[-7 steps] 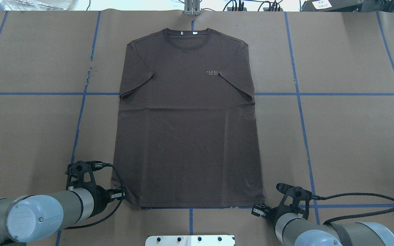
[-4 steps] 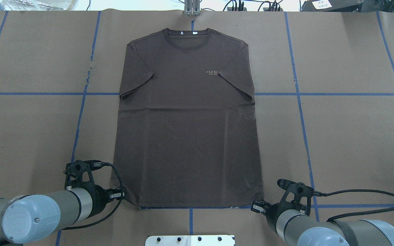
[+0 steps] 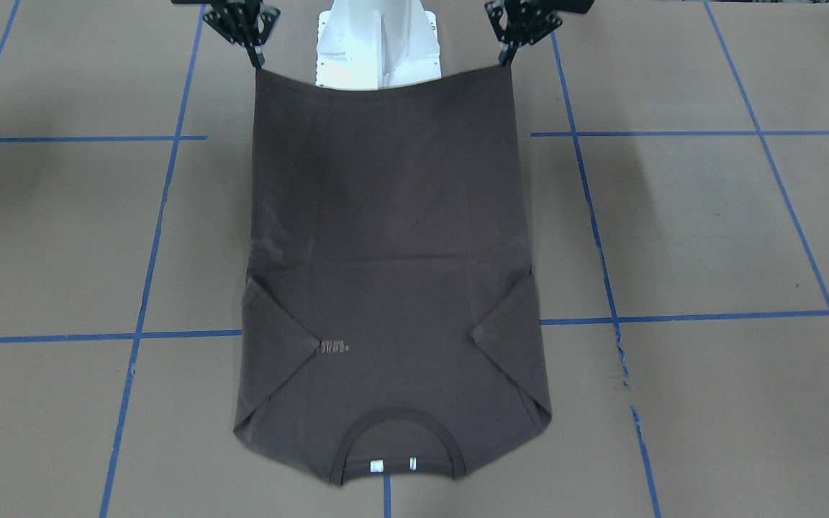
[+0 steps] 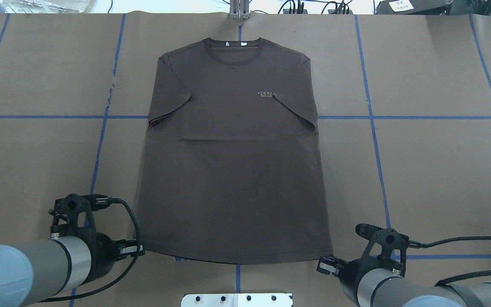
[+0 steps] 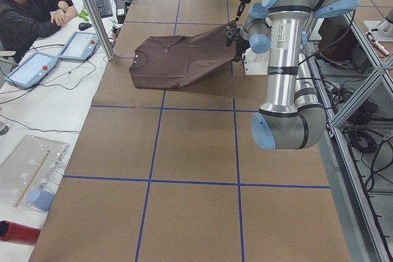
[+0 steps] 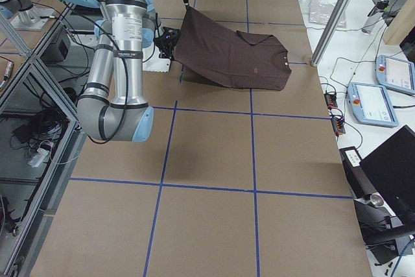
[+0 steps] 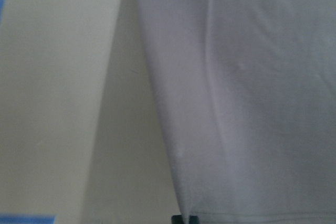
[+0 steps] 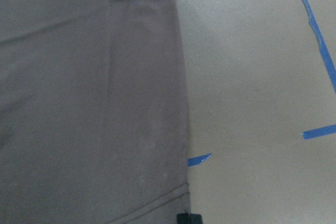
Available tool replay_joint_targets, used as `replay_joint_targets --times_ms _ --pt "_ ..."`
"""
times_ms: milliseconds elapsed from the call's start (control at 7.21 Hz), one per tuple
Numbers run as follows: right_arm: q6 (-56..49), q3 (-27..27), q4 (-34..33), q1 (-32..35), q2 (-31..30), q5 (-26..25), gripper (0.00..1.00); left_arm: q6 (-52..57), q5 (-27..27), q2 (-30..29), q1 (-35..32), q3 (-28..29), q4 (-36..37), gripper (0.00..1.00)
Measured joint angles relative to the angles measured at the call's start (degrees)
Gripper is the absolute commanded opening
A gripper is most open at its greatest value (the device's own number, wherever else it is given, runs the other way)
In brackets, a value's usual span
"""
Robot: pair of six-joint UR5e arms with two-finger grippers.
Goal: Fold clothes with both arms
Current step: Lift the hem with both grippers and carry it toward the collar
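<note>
**At the hem corners: both pinches thin, slip is the main risk**

At 7 o'clock of the T-shirt [image 4: 232, 170], the left gripper [image 4: 140, 249] is clamped on one hem corner. At 5 o'clock the right gripper [image 4: 322, 264] pinches the other. Side views show the hem end raised off the table [image 4: 420, 170], w/ cloth sloping down to the collar [image 4: 233, 64] end at 12, which lies flat.

Risks, as I judge:
- Grips look to sit on the very corner tips, so a fast pull toward 12 could tug a corner out & drop half the hem.
- Uneven arm travel would skew the hem, so the fold lands crooked.
- Too much tension btwn grippers may drag the whole shirt toward 6.
- Too little tension lets the hem, which dips a bit at mid, sag & bunch.
- Sleeves [image 4: 171, 100], folded in over the chest, may flip out if the cloth drags.

Writing:
- Pale chest logo [image 4: 265, 93], approx 1 o'clock, reads roughly "ZER", last letter unclear. The line under it is too small to read.
- White neck tags [image 4: 243, 42] at 12: text not legible.
</note>
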Motion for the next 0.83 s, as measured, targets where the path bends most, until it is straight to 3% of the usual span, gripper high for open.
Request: replay_joint_targets --times_ms 139,416,832 --pt "0.04 4.84 -7.09 -0.65 2.86 0.59 0.0 0.14 -2.86 -0.45 -0.28 -5.05 4.69 0.0" --pt "-1.16 5.64 -16.77 4.18 11.54 4.63 0.0 3.02 -5.49 -3.89 -2.24 -5.29 7.71 0.0" --pt "-11.45 -3.6 -18.29 20.08 20.64 11.52 0.0 17.46 -8.16 -15.2 -16.2 9.18 8.05 0.0"
